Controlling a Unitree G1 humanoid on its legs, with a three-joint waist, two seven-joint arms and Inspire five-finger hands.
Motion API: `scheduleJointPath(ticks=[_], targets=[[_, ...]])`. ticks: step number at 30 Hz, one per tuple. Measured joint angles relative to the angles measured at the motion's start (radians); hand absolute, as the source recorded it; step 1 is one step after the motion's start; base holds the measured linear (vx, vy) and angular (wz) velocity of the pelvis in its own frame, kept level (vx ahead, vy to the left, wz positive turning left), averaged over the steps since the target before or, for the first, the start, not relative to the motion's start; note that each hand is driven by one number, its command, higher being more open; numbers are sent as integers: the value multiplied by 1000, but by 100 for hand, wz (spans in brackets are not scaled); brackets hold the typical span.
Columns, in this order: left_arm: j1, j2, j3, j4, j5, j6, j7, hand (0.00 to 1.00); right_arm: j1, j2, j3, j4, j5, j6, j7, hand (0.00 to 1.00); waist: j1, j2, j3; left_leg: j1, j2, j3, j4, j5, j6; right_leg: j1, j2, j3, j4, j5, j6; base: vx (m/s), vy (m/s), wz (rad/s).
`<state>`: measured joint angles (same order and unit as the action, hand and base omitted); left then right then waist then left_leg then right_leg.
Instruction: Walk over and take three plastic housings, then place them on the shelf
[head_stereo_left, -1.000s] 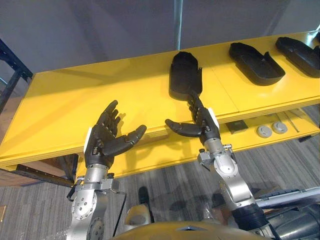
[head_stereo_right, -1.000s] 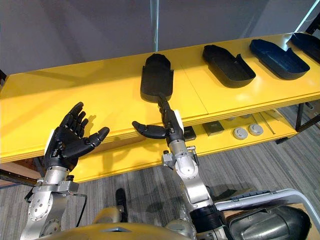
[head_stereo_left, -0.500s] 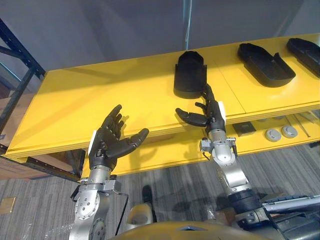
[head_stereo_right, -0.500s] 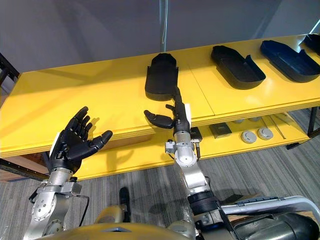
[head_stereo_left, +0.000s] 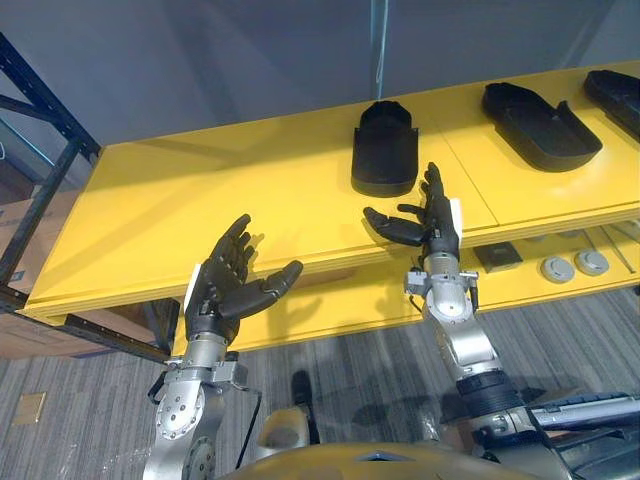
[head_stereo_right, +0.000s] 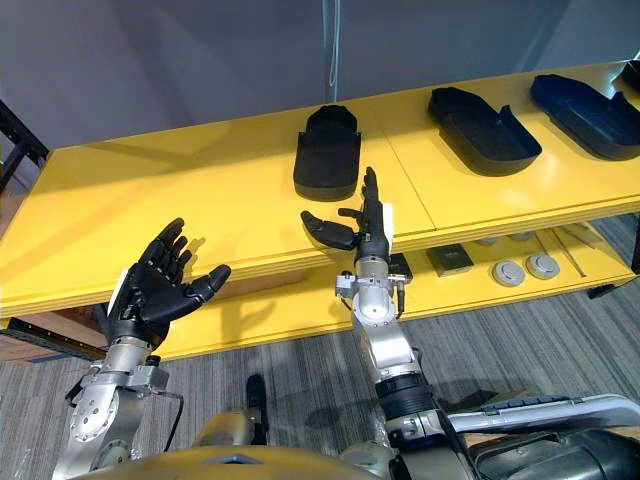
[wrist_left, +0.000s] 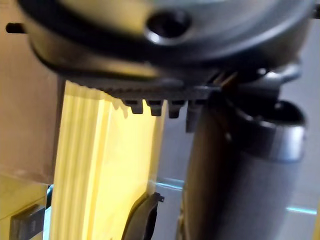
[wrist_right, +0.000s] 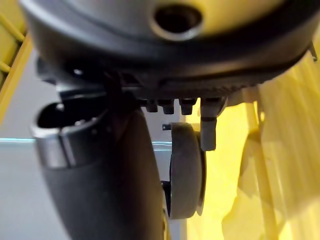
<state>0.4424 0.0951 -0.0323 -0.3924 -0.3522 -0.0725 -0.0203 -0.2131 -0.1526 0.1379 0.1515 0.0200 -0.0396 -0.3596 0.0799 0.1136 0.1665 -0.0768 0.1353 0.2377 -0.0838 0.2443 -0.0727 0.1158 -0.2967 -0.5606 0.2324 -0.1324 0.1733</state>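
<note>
The matte black housing (head_stereo_left: 384, 150) lay front-to-back on the yellow table (head_stereo_left: 200, 200), rounded end rearward; right hand (head_stereo_left: 438, 218) and left hand (head_stereo_left: 222, 288) splayed, empty.

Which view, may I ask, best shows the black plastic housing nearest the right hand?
The right eye view: the black plastic housing lies whole on the yellow table, beyond the right hand. The left eye view matches; the wrist views give unclear dark slivers.
</note>
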Motion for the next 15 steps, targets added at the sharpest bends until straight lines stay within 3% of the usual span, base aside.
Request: scheduleJointPath(ticks=[15], targets=[[-3,3,-12,34,-8,2,-15,100,-47,-2,-60,49,-13,-7,-52,100,-1,0,2,-1,0,0,0,0,0,-5,0,3,1,0,0,0,0,0]])
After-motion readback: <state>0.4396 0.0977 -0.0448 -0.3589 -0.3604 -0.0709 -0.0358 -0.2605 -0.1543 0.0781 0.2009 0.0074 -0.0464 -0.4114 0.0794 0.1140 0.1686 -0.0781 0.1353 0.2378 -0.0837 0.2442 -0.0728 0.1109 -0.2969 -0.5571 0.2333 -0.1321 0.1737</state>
